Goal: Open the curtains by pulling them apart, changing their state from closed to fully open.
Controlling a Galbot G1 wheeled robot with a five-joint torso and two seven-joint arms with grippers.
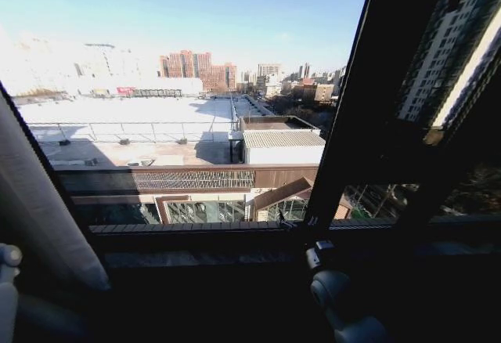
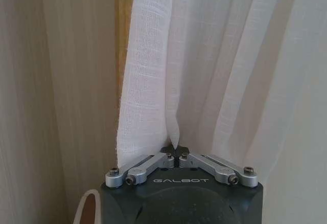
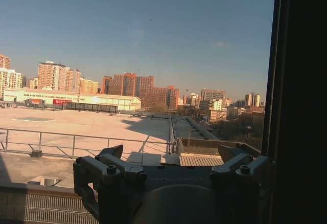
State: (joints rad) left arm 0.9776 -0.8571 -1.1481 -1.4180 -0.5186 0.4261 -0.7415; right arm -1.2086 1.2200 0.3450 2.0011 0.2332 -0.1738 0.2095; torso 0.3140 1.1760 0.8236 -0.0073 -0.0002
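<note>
The curtains are sheer white pleated fabric hanging right in front of my left gripper, which is shut on a pinched fold at the panel's edge. In the head view one curtain panel hangs bunched at the far left of the window, beside my left arm. My right gripper is open with nothing between its fingers, held up in front of the bare glass. The right arm shows low in the head view, below the sill.
A thick dark window frame bar slants down the right side, and it also stands close beside the right gripper. A dark sill runs under the glass. A pale wood-grain wall stands next to the curtain's edge.
</note>
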